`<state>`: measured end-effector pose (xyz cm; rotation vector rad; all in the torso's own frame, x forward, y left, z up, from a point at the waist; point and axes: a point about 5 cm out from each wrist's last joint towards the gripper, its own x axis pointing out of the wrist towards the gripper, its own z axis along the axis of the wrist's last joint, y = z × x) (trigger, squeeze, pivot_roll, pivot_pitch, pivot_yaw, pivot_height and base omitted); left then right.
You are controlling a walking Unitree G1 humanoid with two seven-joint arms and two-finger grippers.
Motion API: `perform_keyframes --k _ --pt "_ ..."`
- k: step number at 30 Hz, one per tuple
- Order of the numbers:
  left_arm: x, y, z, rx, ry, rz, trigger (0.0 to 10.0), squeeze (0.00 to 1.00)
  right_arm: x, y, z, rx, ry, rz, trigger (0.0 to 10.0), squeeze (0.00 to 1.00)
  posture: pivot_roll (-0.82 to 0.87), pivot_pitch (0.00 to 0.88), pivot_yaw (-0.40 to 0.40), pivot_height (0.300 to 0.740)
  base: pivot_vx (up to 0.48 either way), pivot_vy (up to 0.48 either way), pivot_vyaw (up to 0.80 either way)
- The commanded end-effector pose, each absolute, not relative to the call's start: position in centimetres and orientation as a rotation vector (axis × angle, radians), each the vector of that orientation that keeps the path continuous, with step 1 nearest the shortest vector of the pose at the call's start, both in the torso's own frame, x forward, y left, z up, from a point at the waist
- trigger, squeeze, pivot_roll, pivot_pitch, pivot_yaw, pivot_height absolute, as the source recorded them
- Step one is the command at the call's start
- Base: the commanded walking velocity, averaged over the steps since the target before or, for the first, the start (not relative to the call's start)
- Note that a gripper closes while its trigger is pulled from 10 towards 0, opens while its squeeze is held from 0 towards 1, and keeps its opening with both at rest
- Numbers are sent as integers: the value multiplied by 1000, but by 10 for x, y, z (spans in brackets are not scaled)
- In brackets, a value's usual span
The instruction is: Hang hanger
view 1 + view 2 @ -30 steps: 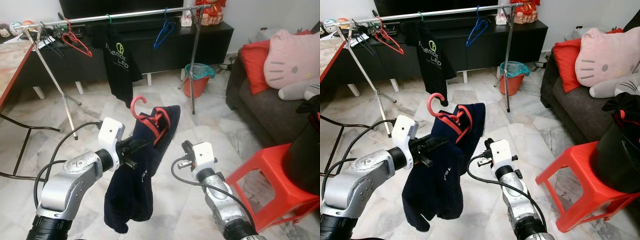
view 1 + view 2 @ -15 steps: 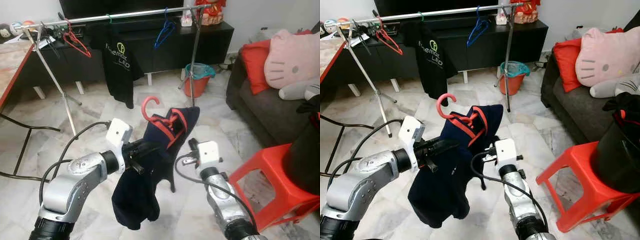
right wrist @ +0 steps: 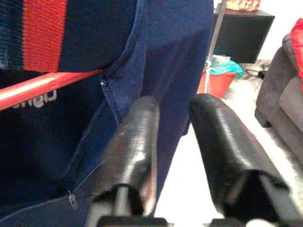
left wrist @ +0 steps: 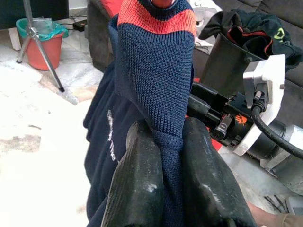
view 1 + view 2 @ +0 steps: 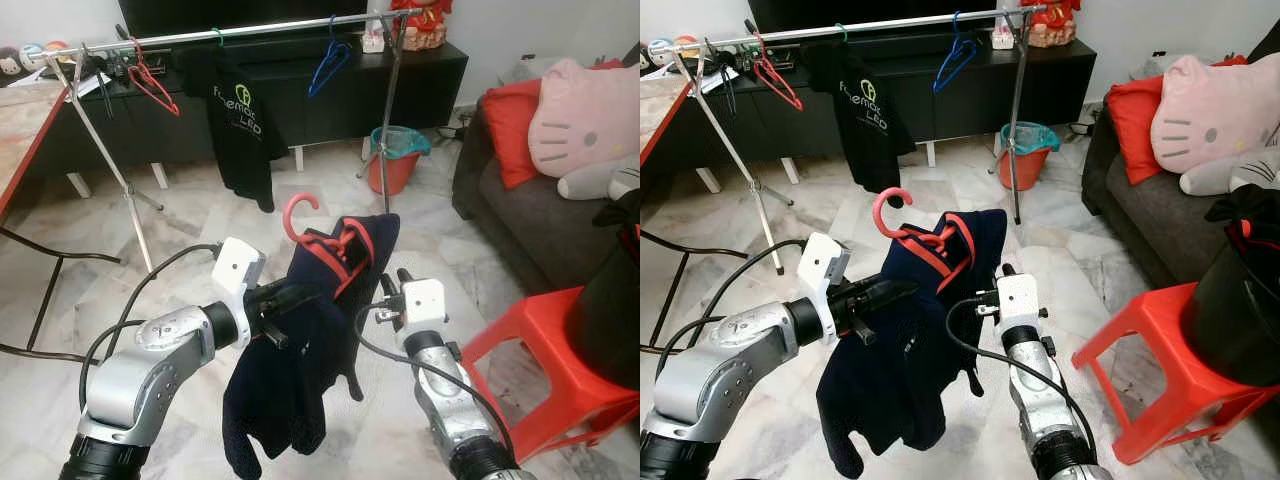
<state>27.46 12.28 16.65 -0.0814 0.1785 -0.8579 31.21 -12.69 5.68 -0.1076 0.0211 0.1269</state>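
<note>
One red hanger (image 5: 318,232) carried one navy jacket (image 5: 300,340) with a red collar, held up at the centre of the head views, and the left gripper (image 4: 163,156) was clamped on the jacket's fabric just below that collar. The right gripper (image 3: 173,137) sat just beside the jacket at 3 o'clock, its fingers slightly parted with nothing between them. At 12 o'clock stood one clothes rail (image 5: 250,30) bearing four hangers: a black one at the left end, a red hanger on the rail (image 5: 150,85) at 10 o'clock, a black T-shirt (image 5: 240,125) on a green one, and a blue hanger (image 5: 328,60) at 1 o'clock. An orange bucket (image 5: 398,155) stood beside the rail's leg, and a red stool (image 5: 545,370) at 4 o'clock, near a sofa (image 5: 520,215) with a pink cushion (image 5: 580,115). The right wrist view showed the jacket's zip (image 3: 111,101) and the hanger's red bar close up.
</note>
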Motion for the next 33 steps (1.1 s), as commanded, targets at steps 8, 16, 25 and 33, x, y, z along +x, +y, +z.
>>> perform_keyframes --k 8,16,25,33 --pt "273 122 178 -79 111 -876 10000 0 312 -127 57 -111 21 125 10000 1000 9 53 20 740 0 0 0" --pt "270 120 178 -87 123 -914 10000 0 311 -123 44 -165 127 171 10000 0 10 54 19 740 0 0 0" --pt "257 113 181 -102 135 -1022 10000 0 313 -121 48 -151 101 176 10000 0 12 54 19 740 0 0 0" --pt "252 110 182 -112 137 -1069 10000 0 314 -119 51 -143 80 184 10000 0 14 52 18 740 0 0 0"
